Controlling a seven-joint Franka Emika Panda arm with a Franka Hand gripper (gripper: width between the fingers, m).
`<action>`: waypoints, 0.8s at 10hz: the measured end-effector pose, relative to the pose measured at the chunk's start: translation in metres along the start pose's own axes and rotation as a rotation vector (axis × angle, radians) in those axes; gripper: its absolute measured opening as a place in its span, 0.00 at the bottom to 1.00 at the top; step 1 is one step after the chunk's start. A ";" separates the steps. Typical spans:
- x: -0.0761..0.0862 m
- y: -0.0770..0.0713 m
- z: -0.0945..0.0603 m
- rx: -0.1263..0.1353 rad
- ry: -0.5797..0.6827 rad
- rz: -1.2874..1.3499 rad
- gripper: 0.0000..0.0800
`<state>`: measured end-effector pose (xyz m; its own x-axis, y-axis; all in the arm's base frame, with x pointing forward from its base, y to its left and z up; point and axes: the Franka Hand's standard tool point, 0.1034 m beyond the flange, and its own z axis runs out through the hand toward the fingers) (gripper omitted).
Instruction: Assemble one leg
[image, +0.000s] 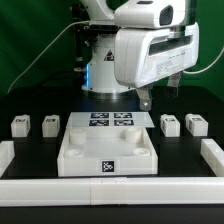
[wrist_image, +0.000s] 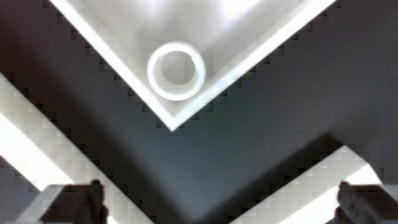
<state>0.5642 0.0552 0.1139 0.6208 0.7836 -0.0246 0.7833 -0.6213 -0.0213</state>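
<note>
Four small white legs with marker tags stand on the black table in the exterior view: two on the left (image: 19, 124) (image: 49, 123) and two on the right (image: 170, 125) (image: 195, 125). The large white square tray-like part (image: 80, 150) lies in the middle. My gripper (image: 147, 100) hangs above the table in front of the right legs, touching none of them. In the wrist view my gripper (wrist_image: 217, 203) is open and empty, with its dark fingers (wrist_image: 71, 205) far apart. That view shows a corner of the white part with a round hole (wrist_image: 175, 70). No leg shows there.
The marker board (image: 110, 121) lies behind the tray-like part. Low white walls run along the exterior view's left (image: 5, 155), right (image: 213, 155) and front (image: 110, 188) of the work area. The robot base (image: 105, 75) stands at the back.
</note>
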 end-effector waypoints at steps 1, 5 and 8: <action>0.000 0.000 0.000 0.000 0.000 0.000 0.81; 0.000 0.000 0.000 0.000 0.000 0.000 0.81; 0.000 0.000 0.000 0.000 0.000 0.000 0.81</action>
<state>0.5641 0.0552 0.1136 0.6208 0.7836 -0.0249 0.7833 -0.6213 -0.0217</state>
